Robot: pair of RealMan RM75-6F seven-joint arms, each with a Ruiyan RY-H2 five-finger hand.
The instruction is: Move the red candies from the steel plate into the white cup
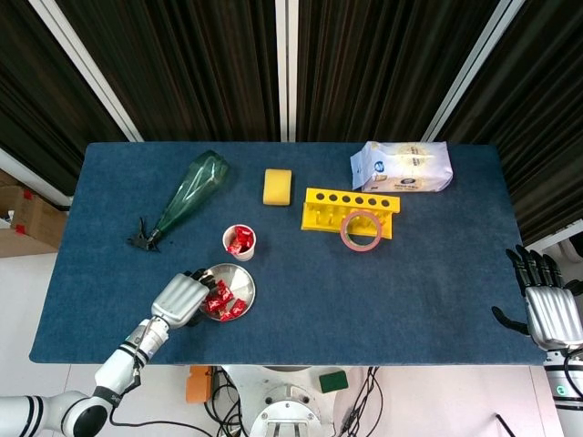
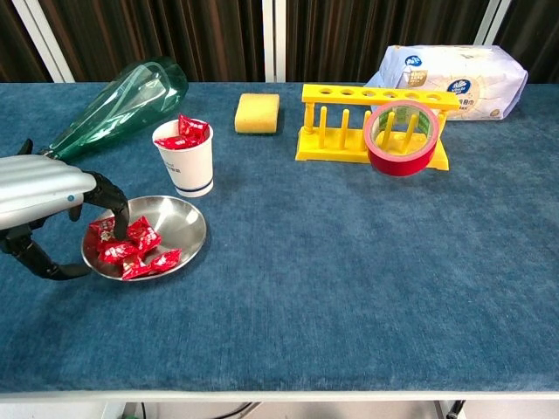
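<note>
The steel plate [image 1: 240,278] [image 2: 182,223] lies near the table's front left and holds several red candies [image 1: 221,301] [image 2: 131,250] on its left half. Just behind it stands the white cup [image 1: 240,243] [image 2: 184,164] with red candies inside. My left hand [image 1: 180,298] [image 2: 39,188] is at the plate's left rim, with its fingers curled down onto the candies and its thumb low outside the rim. Whether it holds a candy is hidden. My right hand [image 1: 547,308] hangs off the table's right front corner, fingers apart and holding nothing.
A green bottle [image 1: 190,193] [image 2: 119,99] lies at the back left. A yellow sponge [image 1: 278,186], a yellow rack [image 1: 351,209] with a red tape roll [image 1: 362,229] leaning on it, and a white bag [image 1: 402,167] stand further back.
</note>
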